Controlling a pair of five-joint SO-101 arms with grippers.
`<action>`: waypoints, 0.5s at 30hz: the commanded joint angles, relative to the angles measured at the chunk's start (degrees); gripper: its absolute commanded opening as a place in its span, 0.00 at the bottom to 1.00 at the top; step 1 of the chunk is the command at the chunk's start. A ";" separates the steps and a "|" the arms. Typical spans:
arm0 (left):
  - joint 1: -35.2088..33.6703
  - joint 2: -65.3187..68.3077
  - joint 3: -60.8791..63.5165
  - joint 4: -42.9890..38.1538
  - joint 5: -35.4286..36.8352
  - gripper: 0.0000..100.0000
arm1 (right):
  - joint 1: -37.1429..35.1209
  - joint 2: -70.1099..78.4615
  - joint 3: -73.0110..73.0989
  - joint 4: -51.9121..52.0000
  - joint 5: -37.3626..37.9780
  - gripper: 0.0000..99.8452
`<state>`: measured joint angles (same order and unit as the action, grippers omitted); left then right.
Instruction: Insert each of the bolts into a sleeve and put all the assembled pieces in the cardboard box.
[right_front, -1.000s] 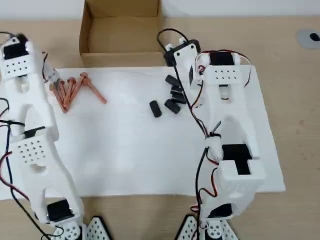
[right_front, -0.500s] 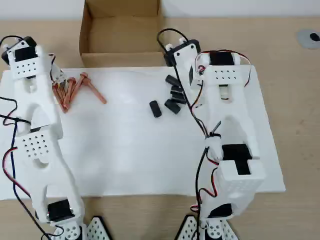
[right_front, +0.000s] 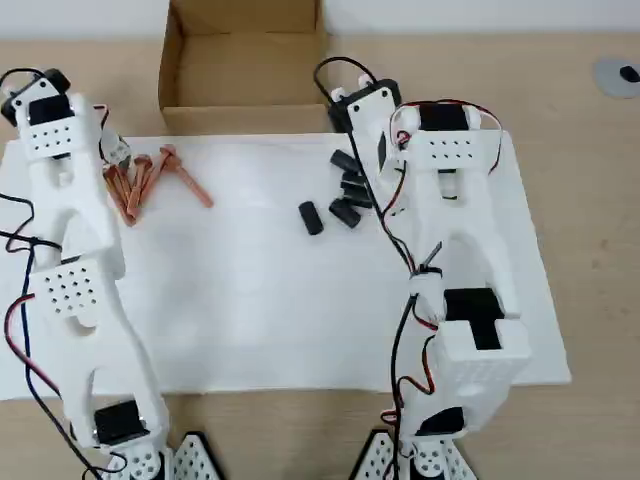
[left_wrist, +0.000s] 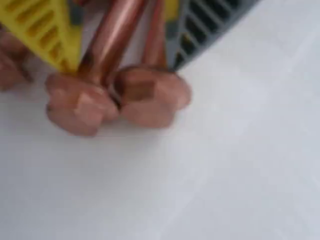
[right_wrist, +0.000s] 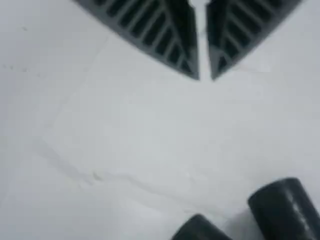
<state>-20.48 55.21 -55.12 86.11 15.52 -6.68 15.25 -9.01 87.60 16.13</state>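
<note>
Several copper bolts (right_front: 138, 185) lie in a cluster at the white mat's far left, one bolt (right_front: 187, 180) angled apart. My left gripper (right_front: 113, 158) is down at that cluster. In the left wrist view it (left_wrist: 125, 62) stands open, its yellow finger (left_wrist: 45, 30) and grey finger (left_wrist: 210, 20) straddling two bolt shanks, whose heads (left_wrist: 150, 92) rest on the mat. Black sleeves (right_front: 347, 185) lie right of centre, one sleeve (right_front: 311, 217) apart. My right gripper (right_front: 378, 150) hovers beside them, shut (right_wrist: 202, 75) and empty, with two sleeves (right_wrist: 285, 210) nearby.
The open cardboard box (right_front: 170, 75) stands at the mat's far edge, between the two arms. The white mat (right_front: 260, 300) is bare across its middle and front. A small grey disc (right_front: 618, 75) lies on the wooden table at the far right.
My left arm has swung right, bringing its gripper onto the bolt cluster; it has barely moved in the last half second. The right arm has stayed still.
</note>
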 joint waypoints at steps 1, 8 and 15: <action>-3.96 2.59 0.00 0.18 0.35 0.13 | -0.22 -0.22 -2.86 -0.62 0.53 0.01; -3.60 3.03 -5.45 8.09 0.26 0.13 | -0.22 -0.22 -2.86 -0.62 0.44 0.01; -3.60 3.12 -4.13 10.02 0.26 0.13 | -0.22 -0.22 -2.86 -0.62 0.26 0.01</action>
<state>-23.03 57.49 -60.40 94.55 15.43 -6.68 15.25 -9.01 87.60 16.13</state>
